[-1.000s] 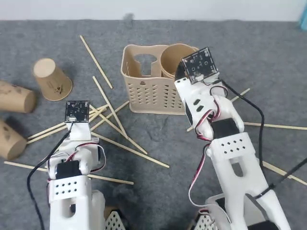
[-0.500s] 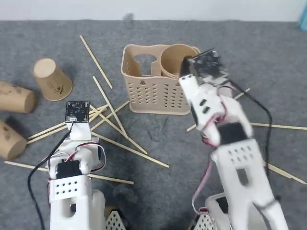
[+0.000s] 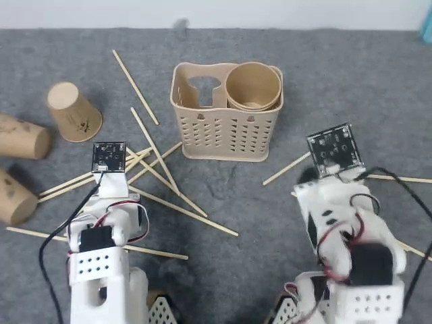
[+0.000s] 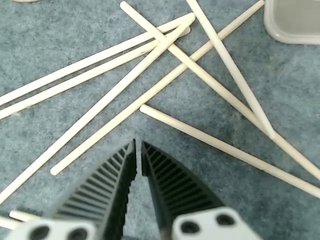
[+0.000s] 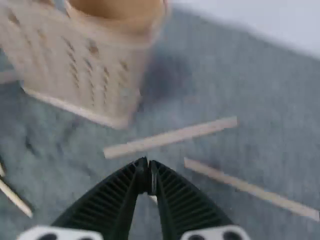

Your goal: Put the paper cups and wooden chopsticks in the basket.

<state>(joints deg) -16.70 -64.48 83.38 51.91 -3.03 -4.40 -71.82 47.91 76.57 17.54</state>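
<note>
Right gripper point(image 5: 148, 165) is pinched shut on nothing, hanging over the grey carpet point(image 3: 378, 81) just short of a loose chopstick point(image 5: 170, 136). Past that is the basket point(image 3: 223, 131), with a paper cup point(image 3: 253, 84) sitting upright in its right compartment. Left gripper point(image 4: 138, 146) is empty too, jaws all but closed, above the crisscrossed chopsticks point(image 4: 165, 75) left of the basket, and three more cups point(image 3: 73, 111) lie loose further left.

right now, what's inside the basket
A stack of paper cups stands upright, mouth up, in the right half of the basket in the high view. The left half shows no cup or chopstick. How many cups are nested, and the basket floor beneath them, is hidden.
</note>
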